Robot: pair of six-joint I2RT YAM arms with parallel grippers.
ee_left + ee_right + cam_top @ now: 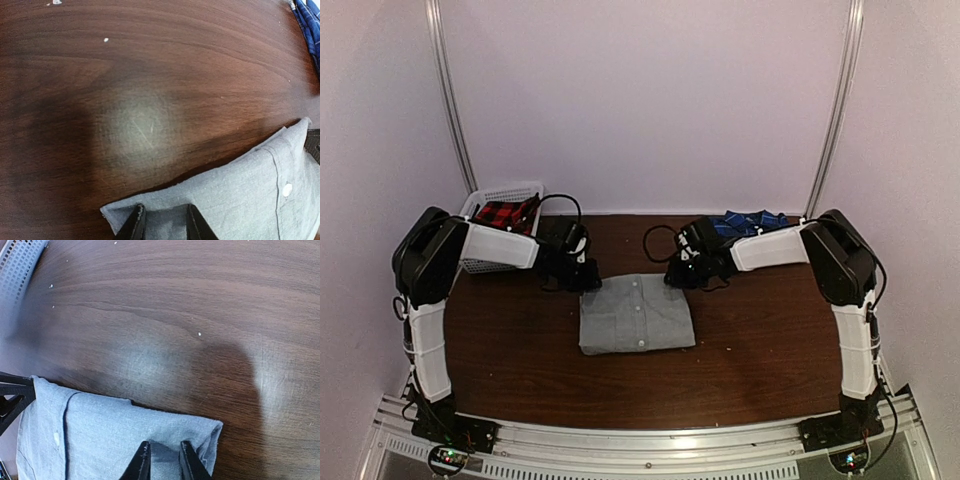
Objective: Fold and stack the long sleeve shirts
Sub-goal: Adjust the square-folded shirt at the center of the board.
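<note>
Showing the light grey shirt (637, 315) folded into a compact rectangle and lying flat on the counter (770, 350), with its button placket facing up.

The left gripper (165, 207) sits at the far left corner of the light grey shirt. Its two fingers stand a narrow gap apart with grey cloth between them; whether they pinch the cloth or only rest on it cannot be told.

The right gripper (165, 445) sits at the far right corner of the same shirt. Its fingers are likewise slightly parted over the cloth, and its hold is equally unclear.

The dark blue plaid shirt (745, 222) lies bunched beyond that far right corner, apart from the grey one and partly behind the right arm.

A white perforated basket (510, 190) stands beyond the far left corner and holds a red-and-black plaid garment (505, 213).
</note>
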